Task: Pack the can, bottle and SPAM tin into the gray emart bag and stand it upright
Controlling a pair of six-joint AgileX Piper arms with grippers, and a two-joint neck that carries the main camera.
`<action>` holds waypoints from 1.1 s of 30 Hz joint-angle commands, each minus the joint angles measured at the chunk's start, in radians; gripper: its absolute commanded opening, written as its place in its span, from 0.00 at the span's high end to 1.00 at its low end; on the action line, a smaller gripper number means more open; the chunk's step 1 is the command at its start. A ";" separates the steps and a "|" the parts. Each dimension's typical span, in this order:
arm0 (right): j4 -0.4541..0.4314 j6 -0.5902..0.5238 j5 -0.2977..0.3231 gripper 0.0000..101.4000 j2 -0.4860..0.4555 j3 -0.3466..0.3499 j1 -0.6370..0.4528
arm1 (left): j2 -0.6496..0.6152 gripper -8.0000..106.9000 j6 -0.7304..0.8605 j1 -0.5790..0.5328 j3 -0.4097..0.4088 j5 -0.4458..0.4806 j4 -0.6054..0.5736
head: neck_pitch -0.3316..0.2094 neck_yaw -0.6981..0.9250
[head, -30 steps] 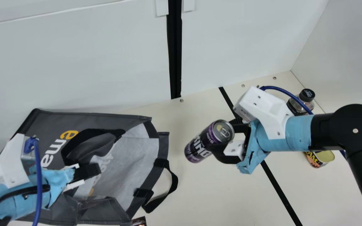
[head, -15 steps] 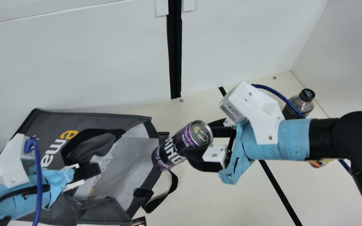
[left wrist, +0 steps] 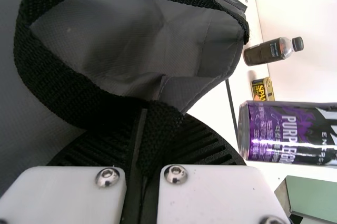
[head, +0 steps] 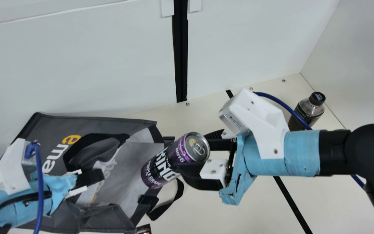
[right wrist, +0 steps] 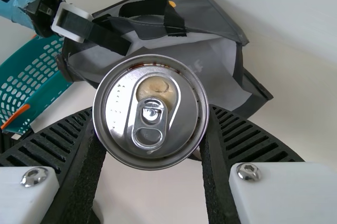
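A purple and black can (head: 174, 159) is held aslant at the open mouth of the gray emart bag (head: 54, 126), its pull-tab end turned up and its base pointed toward the pale lining. The can is grasped on both sides near its top by the right hand (right wrist: 150, 129). Whether the bag's rim is touched by its base cannot be told.

The bag is laid on its side on the cream table (head: 226, 201), its mouth turned toward the right arm. One black handle (left wrist: 47, 76) is pinched by the left hand (left wrist: 145, 124), whose fingers are clenched on the strap; the opening is apparently being steadied by that grip.

Well apart from the bag, at the right-hand side of the table, the bottle (head: 307, 112) is seen standing, with the SPAM tin (left wrist: 261, 89) set near it. A teal basket (right wrist: 31, 76) is glimpsed beyond the left arm in the right wrist view.

The job is judged to be in its early stage: the can is about to be packed, while the bottle and tin are still to be picked up and loaded. The bag must then be stood upright, a step left for last.
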 commanded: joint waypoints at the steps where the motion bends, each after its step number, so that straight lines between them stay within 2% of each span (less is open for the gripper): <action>1: -0.001 0.002 -0.001 1.00 0.001 0.003 0.005 | 0.000 1.00 0.000 0.000 0.000 0.000 0.000 | -0.023 -0.002; 33: 0.050 -0.043 -0.001 1.00 0.064 0.017 -0.003 | 0.000 1.00 0.000 0.000 0.000 0.000 0.000 | -0.023 -0.002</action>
